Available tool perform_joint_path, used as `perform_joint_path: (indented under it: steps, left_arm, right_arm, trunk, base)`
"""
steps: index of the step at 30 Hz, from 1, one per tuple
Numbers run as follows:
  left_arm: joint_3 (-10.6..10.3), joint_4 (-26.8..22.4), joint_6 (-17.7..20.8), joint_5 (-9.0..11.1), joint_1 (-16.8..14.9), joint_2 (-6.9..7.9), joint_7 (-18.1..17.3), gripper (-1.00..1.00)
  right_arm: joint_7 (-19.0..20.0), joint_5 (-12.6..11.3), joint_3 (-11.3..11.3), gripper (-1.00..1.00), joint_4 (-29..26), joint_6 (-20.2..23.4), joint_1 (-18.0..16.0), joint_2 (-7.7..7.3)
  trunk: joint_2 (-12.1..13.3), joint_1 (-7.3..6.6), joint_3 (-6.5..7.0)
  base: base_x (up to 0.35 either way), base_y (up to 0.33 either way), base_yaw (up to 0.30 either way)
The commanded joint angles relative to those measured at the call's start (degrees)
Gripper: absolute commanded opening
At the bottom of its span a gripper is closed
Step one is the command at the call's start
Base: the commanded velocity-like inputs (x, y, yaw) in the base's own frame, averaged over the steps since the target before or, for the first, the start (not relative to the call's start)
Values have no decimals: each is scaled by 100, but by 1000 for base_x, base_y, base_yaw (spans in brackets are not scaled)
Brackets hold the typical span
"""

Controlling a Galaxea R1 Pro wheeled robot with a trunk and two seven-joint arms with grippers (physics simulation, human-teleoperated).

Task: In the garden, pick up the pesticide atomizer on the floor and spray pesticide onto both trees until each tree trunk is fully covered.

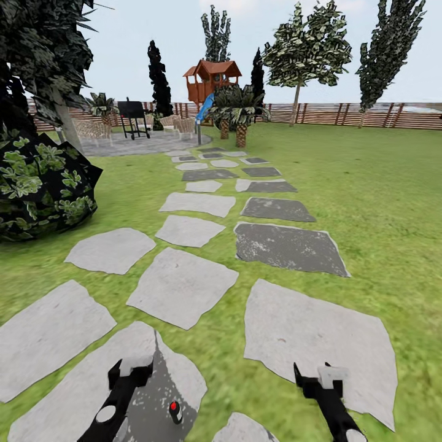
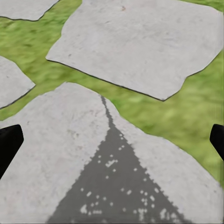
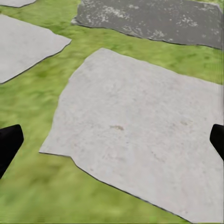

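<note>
The pesticide atomizer is in view near my left gripper. One tree stands at the far left, its thick pale leaning trunk [image 1: 65, 124] rising behind a dark bush. My left gripper [image 1: 131, 371] hangs low over a pale stepping stone [image 2: 60, 140], open, with nothing between its black fingertips [image 2: 8, 145]. My right gripper [image 1: 314, 376] is open as well and empty, over another large pale stone [image 3: 140, 126] with grass floor [image 3: 32, 186] beside it.
A path of grey stepping stones [image 1: 182, 286] runs ahead across the lawn to a round stone patio [image 1: 138, 144] with a grill [image 1: 132, 116]. A dark leafy bush [image 1: 40, 184] is at left. Palms [image 1: 236, 113], a playhouse [image 1: 210, 77] and a slat fence [image 1: 368, 115] stand far back.
</note>
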Motion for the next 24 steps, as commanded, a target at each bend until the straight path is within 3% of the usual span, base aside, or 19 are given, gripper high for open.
perform_joint_path:
  steps: [1, 4, 6, 17, 24]
  left_arm:
    - [-2, 2, 167, 2, -85, -7, -15, 100]
    - [-3, 5, 615, -2, -343, -13, -349, 100]
    - [0, 13, 1153, -21, -789, -13, -1031, 100]
    - [-28, 10, 954, -47, -805, 18, -1113, 100]
    - [-18, 14, 929, -49, -810, 47, -1092, 100]
  right_arm:
    - [0, -3, -1, 100, -18, 112, -136, 0]
    - [6, -11, -7, 100, -44, 681, -503, 0]
    - [11, 2, -26, 100, -51, 1234, -1021, -34]
    - [56, 27, -5, 100, 98, 1278, -1088, -61]
    - [43, 30, -6, 100, 239, 1273, -1089, -60]
  trunk:
    - [0, 0, -1]
    - [0, 0, -1]
    - [0, 0, -1]
    - [0, 0, -1]
    - [0, 0, -7]
  base:
    - [0, 0, 0]
    - [0, 0, 0]
    - [0, 0, 0]
    - [-6, -7, 0]
    - [-190, -174, -4]
